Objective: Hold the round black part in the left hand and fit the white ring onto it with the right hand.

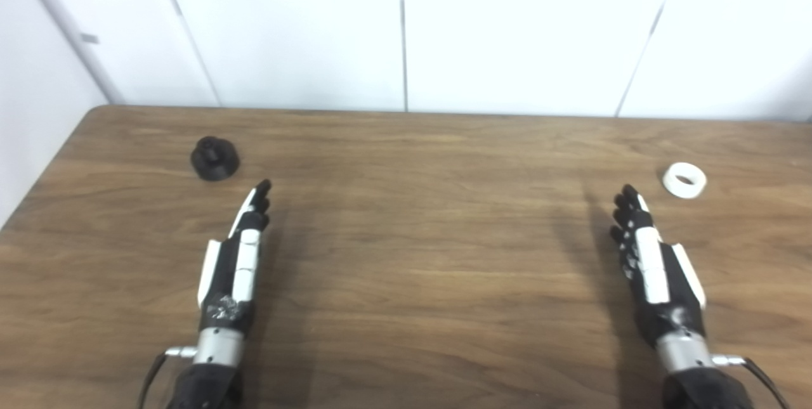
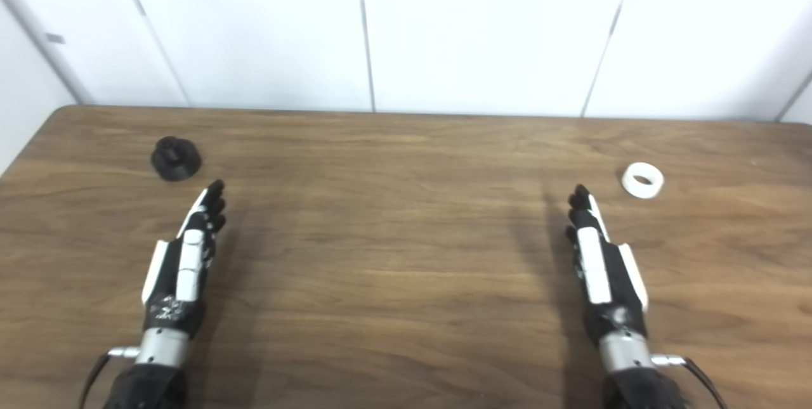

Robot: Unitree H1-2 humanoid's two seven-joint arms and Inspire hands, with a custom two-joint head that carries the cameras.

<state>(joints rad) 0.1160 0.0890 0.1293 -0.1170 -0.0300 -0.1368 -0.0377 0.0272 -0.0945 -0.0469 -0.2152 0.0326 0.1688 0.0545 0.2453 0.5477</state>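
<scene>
Hovering above brown wooden table (image 1: 406, 257): left hand (image 1: 231, 269) near round black part (image 1: 215, 158), right hand (image 1: 656, 269) near white ring (image 1: 684, 180); fingers (image 1: 257, 203) seemingly extending straight, gripping nothing.

Head cams side by side, angled down at table (image 1: 406, 269); views overlap.

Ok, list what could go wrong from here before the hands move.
1. The black part sits near the table's left edge; a clumsy approach by the open left hand might push it further toward that edge.
2. The white ring lies flat, so the open right hand could set it sliding.
3. The two pieces lie far apart, so both hands must carry them together and line them up, and a poor grip might spoil the fit.
</scene>
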